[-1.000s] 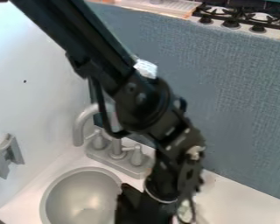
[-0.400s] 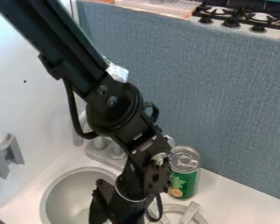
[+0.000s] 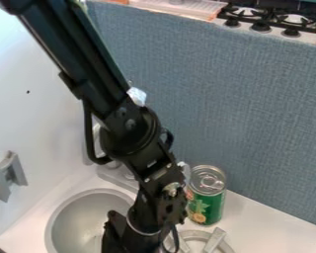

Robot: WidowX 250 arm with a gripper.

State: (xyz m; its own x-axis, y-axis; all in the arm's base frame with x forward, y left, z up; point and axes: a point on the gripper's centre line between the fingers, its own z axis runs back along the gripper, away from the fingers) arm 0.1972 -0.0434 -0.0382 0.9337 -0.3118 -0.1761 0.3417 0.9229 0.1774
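My gripper (image 3: 131, 237) hangs low at the bottom edge, over the right side of the round grey sink basin (image 3: 75, 217); its lower end is cut off by the view's edge. Just right of the arm's wrist stands an upright green can (image 3: 207, 197) with a silver top, on the white counter. In front of the can lies a grey ring-shaped piece with a short bar (image 3: 215, 239), partly behind the wrist.
The grey faucet base (image 3: 114, 173) stands behind the basin, mostly hidden by the arm. A blue fabric panel (image 3: 253, 113) rises behind the counter (image 3: 266, 222). A grey holder (image 3: 8, 175) is on the white left wall. A stove top (image 3: 273, 20) is beyond the panel.
The arm has moved left since the first frame, uncovering the can and the ring-shaped piece. Since the second frame the forearm has shifted slightly right, while the wrist has moved slightly left and down.
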